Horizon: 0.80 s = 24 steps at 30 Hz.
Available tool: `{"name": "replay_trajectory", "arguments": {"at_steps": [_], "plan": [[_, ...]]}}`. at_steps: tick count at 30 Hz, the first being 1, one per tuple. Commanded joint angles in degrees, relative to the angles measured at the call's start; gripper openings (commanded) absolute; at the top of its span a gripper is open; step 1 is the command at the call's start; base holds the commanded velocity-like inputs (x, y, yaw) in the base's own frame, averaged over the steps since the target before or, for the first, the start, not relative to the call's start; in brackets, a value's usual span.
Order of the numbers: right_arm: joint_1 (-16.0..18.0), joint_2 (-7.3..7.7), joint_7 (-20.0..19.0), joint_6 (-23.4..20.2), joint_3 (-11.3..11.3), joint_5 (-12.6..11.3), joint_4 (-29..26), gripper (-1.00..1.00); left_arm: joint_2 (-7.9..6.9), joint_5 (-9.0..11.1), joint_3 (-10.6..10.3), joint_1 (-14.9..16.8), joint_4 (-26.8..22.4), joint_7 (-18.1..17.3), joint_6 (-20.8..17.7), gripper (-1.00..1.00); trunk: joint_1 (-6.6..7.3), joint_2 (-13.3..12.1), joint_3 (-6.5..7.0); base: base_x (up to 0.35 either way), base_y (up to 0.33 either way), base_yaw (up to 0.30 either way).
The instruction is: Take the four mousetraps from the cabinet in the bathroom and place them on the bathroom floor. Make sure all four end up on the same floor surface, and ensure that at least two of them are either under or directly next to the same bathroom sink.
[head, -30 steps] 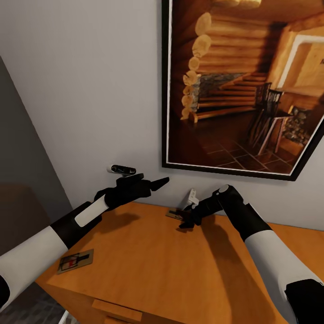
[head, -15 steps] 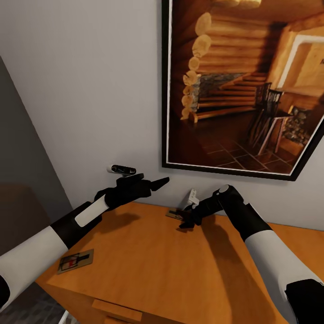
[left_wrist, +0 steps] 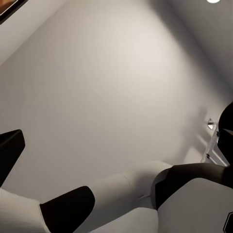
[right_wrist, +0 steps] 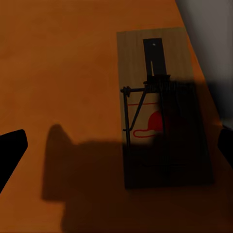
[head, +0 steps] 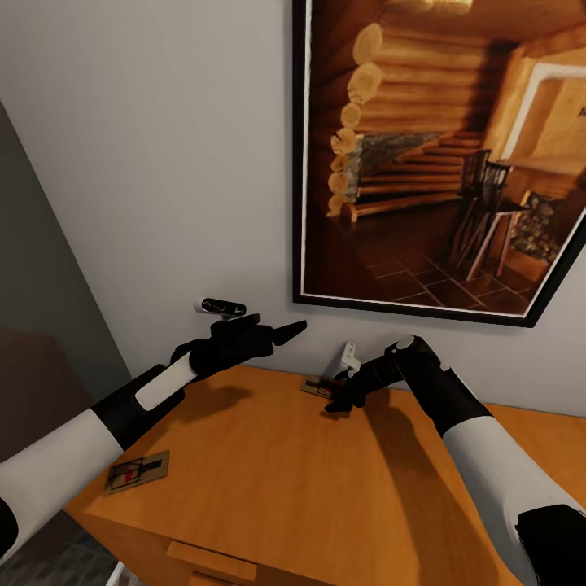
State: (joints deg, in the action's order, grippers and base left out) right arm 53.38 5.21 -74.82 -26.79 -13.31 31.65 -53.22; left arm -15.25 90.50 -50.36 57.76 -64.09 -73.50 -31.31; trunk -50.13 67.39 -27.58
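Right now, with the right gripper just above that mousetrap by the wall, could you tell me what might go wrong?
The mousetrap lies flat on the cabinet close to the wall, so the open right gripper may push it against the wall rather than grip it. Its fingers may also scrape the wood.

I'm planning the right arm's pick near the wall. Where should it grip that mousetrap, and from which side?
Grip the mousetrap across its two long wooden edges, coming straight down from above. It lies flat on the cabinet top, so only the thin edges offer purchase. The right gripper, open over it, probably should close near the bare end, clear of the wire.
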Motion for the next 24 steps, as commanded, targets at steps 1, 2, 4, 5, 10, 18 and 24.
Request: {"name": "replay_trajectory", "arguments": {"at_steps": [1, 2, 4, 5, 10, 18, 24], "plan": [[0.06, 0.03, 0.69, -1.43, -0.06, 0.43, 0.01, 1.0, -0.04, 0.57, -0.27, 0.1, -0.08, -0.08, -0.6, 1.0, -0.02, 0.02, -0.06, 0.0, 0.0, 0.0], [0.06, 0.02, 0.71, -1.43, -0.06, 0.43, 0.01, 1.0, -0.04, 0.57, -0.27, 0.09, -0.15, -0.07, -0.6, 1.0, -0.02, 0.02, -0.06, 0.0, 0.0, 0.0], [0.06, 0.0, 0.75, -1.42, -0.05, 0.43, 0.03, 1.0, -0.04, 0.57, -0.27, 0.1, -0.3, -0.07, -0.6, 1.0, -0.02, 0.02, -0.06, 0.0, 0.0, 0.0], [0.06, 0.0, 0.77, -1.42, -0.05, 0.43, 0.03, 1.0, -0.04, 0.56, -0.27, 0.1, -0.36, -0.07, -0.6, 1.0, -0.02, 0.02, -0.06, 0.0, 0.0, 0.0], [0.06, -0.02, 0.82, -1.42, -0.05, 0.4, 0.16, 1.0, -0.04, 0.56, -0.27, 0.11, -0.58, -0.06, -0.6, 1.0, -0.02, 0.02, -0.06, 0.0, 0.0, 0.0], [0.06, -0.06, 0.87, -0.79, -0.05, 0.35, 0.35, 1.0, -0.04, 0.56, -0.27, 0.08, -0.77, -0.06, -0.6, 1.0, -0.02, 0.02, -0.06, 0.0, 0.0, 0.0], [0.06, -0.1, 0.9, -0.35, -0.05, 0.3, 0.46, 1.0, -0.04, 0.56, -0.27, 0.07, -0.96, -0.03, -0.6, 1.0, -0.02, 0.02, -0.06, 0.0, 0.0, 0.0]]}}
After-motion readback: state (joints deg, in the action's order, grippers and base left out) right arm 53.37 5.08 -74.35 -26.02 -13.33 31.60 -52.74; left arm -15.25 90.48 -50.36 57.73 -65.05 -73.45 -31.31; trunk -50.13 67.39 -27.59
